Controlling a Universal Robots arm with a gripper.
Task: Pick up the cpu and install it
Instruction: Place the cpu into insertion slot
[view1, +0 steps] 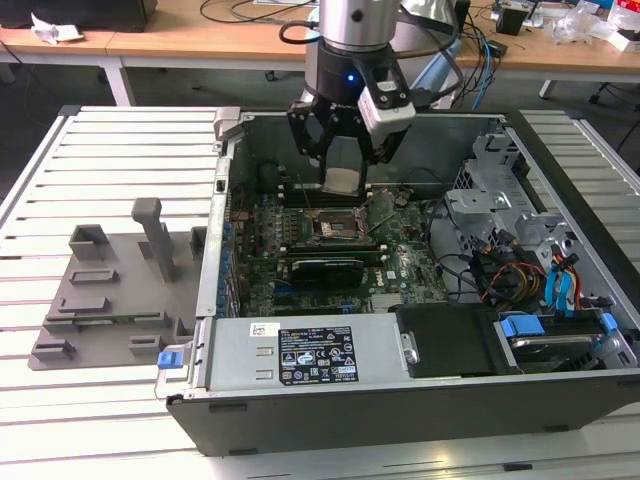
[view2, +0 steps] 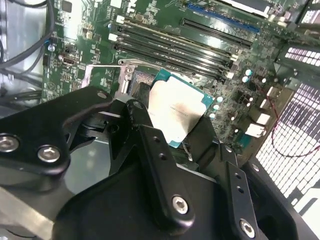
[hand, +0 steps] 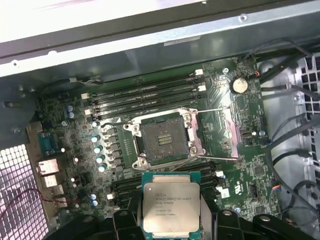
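Observation:
The cpu (view1: 343, 181), a flat square chip with a silver-grey top and a green rim, hangs above the motherboard inside the open computer case. My gripper (view1: 345, 162) is shut on it, one black finger on each side. In the first wrist view the cpu (hand: 170, 205) sits between the fingers (hand: 125, 222), just short of the open black socket (hand: 162, 141), whose metal frame is flipped back. In the second wrist view the cpu (view2: 177, 112) is tilted over the board, beside the socket (view2: 136, 82). In the exterior view the socket (view1: 330, 228) lies just below the chip.
Memory slots (hand: 145, 92) run along the socket's far side. A grey plastic tray (view1: 110, 290) with upright posts stands outside the case on the exterior view's left. A metal drive cage (view1: 500, 200) and cables (view1: 520, 275) fill the case's right side, with a black cover (view1: 445, 340) in front.

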